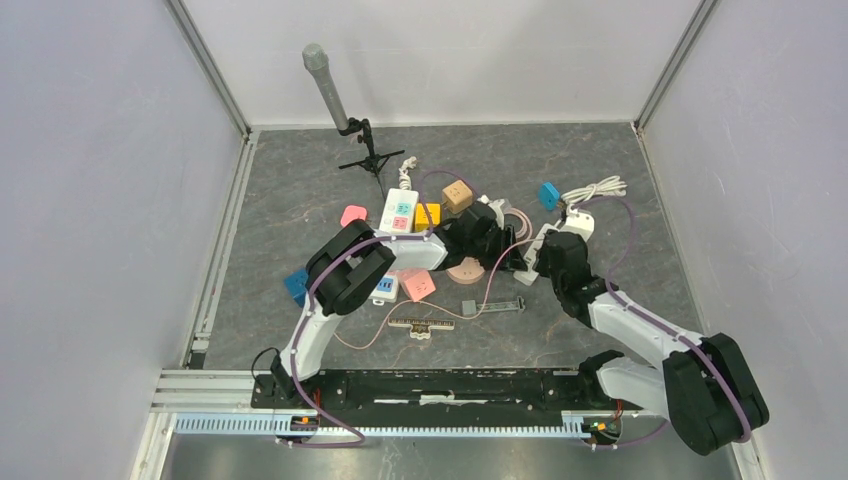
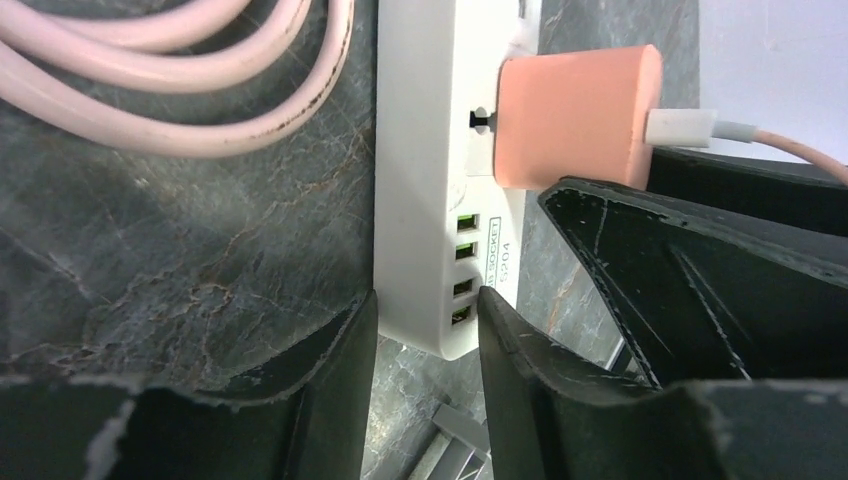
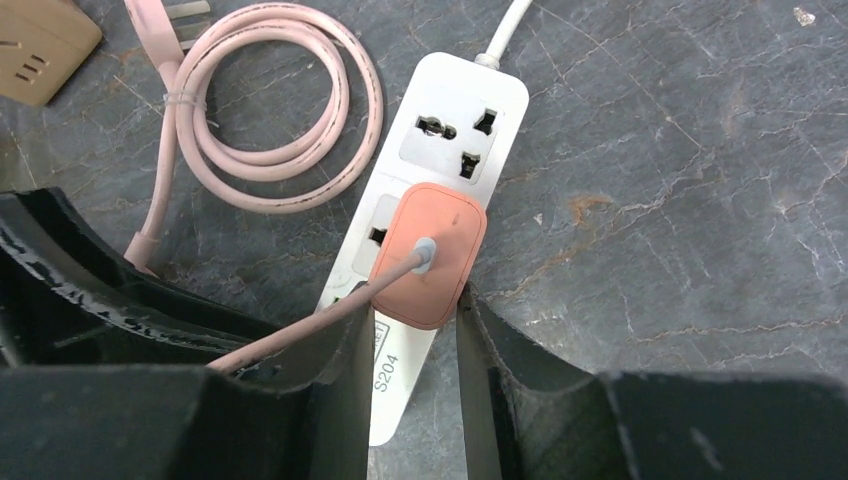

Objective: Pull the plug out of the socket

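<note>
A salmon-pink plug (image 3: 428, 255) with a pink cord sits in the middle socket of a white power strip (image 3: 450, 130). My right gripper (image 3: 412, 310) is closed on the plug's lower end, one finger on each side. In the left wrist view the plug (image 2: 575, 115) stands out of the strip (image 2: 430, 150). My left gripper (image 2: 425, 310) is closing on the strip's USB end, with fingers on both sides. In the top view both grippers, left (image 1: 500, 252) and right (image 1: 533, 262), meet over the strip (image 1: 541, 238); the plug is hidden there.
A coiled pink cable (image 3: 270, 110) and a beige adapter (image 3: 35, 45) lie beside the strip. A second white strip (image 1: 398, 212), several coloured adapters, a blue one (image 1: 549, 194), a white cord (image 1: 595, 190) and a microphone stand (image 1: 340, 100) lie around.
</note>
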{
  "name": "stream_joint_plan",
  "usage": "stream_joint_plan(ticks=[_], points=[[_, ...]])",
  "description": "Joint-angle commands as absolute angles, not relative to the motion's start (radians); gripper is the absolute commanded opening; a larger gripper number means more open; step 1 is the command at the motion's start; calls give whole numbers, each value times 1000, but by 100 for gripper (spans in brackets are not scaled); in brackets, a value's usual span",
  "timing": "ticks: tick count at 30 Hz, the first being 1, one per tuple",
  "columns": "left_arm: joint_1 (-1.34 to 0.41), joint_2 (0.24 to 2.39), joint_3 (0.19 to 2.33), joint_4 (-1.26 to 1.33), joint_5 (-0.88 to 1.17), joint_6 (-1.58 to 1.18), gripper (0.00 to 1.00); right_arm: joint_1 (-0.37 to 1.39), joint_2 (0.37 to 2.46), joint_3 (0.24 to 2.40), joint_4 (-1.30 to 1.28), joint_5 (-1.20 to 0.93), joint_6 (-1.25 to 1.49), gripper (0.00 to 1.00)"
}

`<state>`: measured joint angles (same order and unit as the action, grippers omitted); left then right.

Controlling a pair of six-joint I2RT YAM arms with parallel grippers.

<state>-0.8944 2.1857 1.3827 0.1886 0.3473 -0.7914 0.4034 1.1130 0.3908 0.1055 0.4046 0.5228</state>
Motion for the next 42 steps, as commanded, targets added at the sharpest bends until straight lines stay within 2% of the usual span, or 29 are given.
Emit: stream_joint_plan(ticks=[1, 2, 6, 12, 19, 30, 31, 36, 39, 42], points=[[-921, 2229, 1413, 91, 313, -769, 45, 430, 1096, 397, 17, 365, 570, 3], [-925, 2233, 1417, 66, 294, -758, 43, 431, 1091, 397, 13, 361, 568, 0], [-940, 2228, 1385, 5, 175, -739, 36, 433, 1060, 408, 3, 347, 558, 0], [-948, 2243, 1349, -43, 93, -741, 32, 432, 1026, 417, -18, 314, 547, 0], [-949, 2251, 1341, -59, 77, -735, 32, 435, 1064, 353, 125, 237, 512, 0], [-949, 2254, 1361, -63, 104, -733, 39, 442, 1046, 403, 19, 410, 478, 0], [-949, 2253, 1363, -63, 104, -735, 40, 443, 1038, 409, 7, 421, 483, 4], [-950, 2249, 1368, -63, 113, -739, 43, 443, 1015, 410, 3, 467, 487, 48], [-950, 2250, 1368, -62, 118, -740, 43, 443, 1012, 417, 11, 502, 463, 60], [-949, 2252, 1365, -61, 118, -742, 44, 443, 1020, 425, 49, 548, 420, 65]])
